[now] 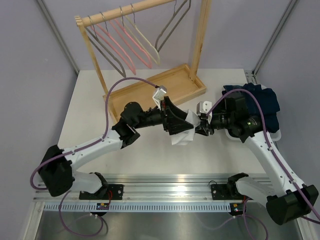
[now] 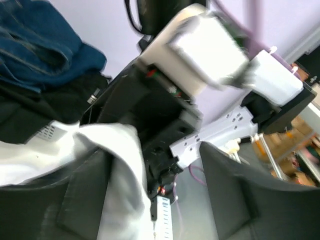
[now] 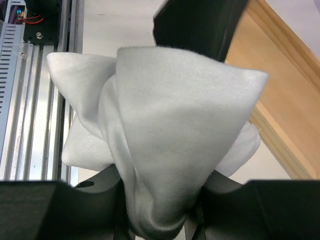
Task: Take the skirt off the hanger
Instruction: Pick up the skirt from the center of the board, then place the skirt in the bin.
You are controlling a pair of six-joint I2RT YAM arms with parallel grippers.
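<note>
Right gripper (image 3: pixel 160 215): narrowed onto a bunched fold of the white skirt (image 3: pixel 170 125).
Left gripper (image 2: pixel 155 200): fingers spread wide, cloth only draped over one.
Skirt position: mid-bench (image 1: pixel 85 115), up between both arms.
Progress: no hanger in it that I can see, so it looks nearly done; laying it down remains.
Around: bare hangers (image 1: pixel 125 40) on the wooden rack (image 1: pixel 202 40), dark clothes pile (image 1: pixel 260 102) to the right; nothing blocking.

white skirt (image 3: pixel 170 125) — bunched in right gripper (image 3: pixel 159 222) | wooden base (image 3: pixel 287 100) behind, to the left
</note>
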